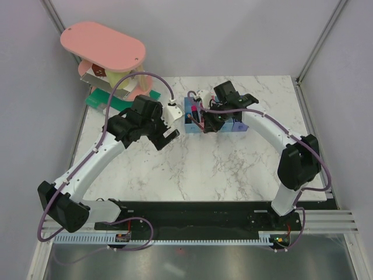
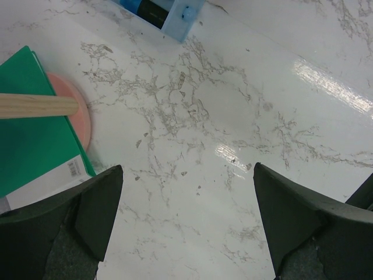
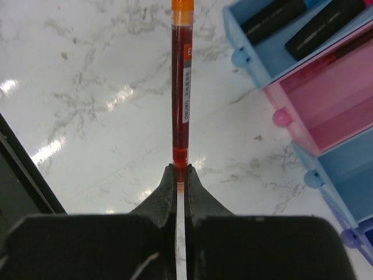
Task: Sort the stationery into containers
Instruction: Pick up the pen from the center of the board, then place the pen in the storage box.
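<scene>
My right gripper (image 3: 181, 170) is shut on the tip of a thin red pen (image 3: 180, 87) with an orange end, which points away over the marble beside the containers. In the right wrist view the row runs light blue bin (image 3: 252, 55), pink bin (image 3: 326, 99), light blue bin (image 3: 349, 169) and a purple-blue corner (image 3: 355, 238). Two black-capped markers (image 3: 274, 17) lie in the first light blue bin. From above, the right gripper (image 1: 204, 119) sits at the row of bins (image 1: 190, 114). My left gripper (image 2: 186, 192) hangs open over bare marble with nothing between its fingers.
A green flat box (image 2: 35, 134) lies at the left on the pink stand's round foot (image 2: 78, 114), beside the wooden leg (image 2: 35, 105). The large pink oval-topped stand (image 1: 102, 46) is at the back left. A light blue bin corner (image 2: 180, 14) shows ahead of the left gripper.
</scene>
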`<state>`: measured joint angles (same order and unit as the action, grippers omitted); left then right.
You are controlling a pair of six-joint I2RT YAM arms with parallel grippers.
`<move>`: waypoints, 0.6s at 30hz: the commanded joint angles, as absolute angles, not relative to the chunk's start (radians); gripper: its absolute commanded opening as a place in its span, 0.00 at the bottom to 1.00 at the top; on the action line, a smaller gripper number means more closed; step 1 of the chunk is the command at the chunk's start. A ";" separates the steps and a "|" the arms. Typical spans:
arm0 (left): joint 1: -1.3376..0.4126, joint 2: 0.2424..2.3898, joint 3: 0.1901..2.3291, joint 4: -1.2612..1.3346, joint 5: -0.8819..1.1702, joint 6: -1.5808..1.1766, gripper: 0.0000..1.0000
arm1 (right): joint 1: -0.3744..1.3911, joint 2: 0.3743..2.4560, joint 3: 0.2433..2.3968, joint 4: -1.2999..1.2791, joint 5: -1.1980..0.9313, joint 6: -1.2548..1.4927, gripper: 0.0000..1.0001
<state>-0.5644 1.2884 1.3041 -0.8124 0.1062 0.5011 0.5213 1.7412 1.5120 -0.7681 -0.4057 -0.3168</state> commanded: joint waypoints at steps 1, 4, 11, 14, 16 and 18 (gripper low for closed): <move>-0.563 1.261 1.358 -0.842 0.106 0.546 1.00 | 0.466 1.842 1.629 -0.671 -0.528 -0.144 0.00; -0.563 1.262 1.371 -0.850 0.110 0.552 1.00 | 0.448 1.900 1.684 -0.589 -0.535 -0.071 0.00; -0.563 1.258 1.391 -0.854 0.106 0.558 1.00 | 0.381 2.045 1.801 -0.451 -0.554 0.061 0.00; -0.563 1.249 1.393 -0.856 0.109 0.560 1.00 | 0.350 2.083 1.831 -0.423 -0.560 0.092 0.00; -0.563 1.247 1.393 -0.856 0.110 0.558 1.00 | 0.338 2.089 1.827 -0.405 -0.548 0.100 0.00; -0.563 1.249 1.393 -0.854 0.109 0.558 1.00 | 0.319 2.083 1.815 -0.379 -0.538 0.104 0.00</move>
<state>-0.5644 1.2835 1.3525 -0.8482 0.1066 0.5259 0.3504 2.0872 1.7805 -0.4767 -0.5266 0.0513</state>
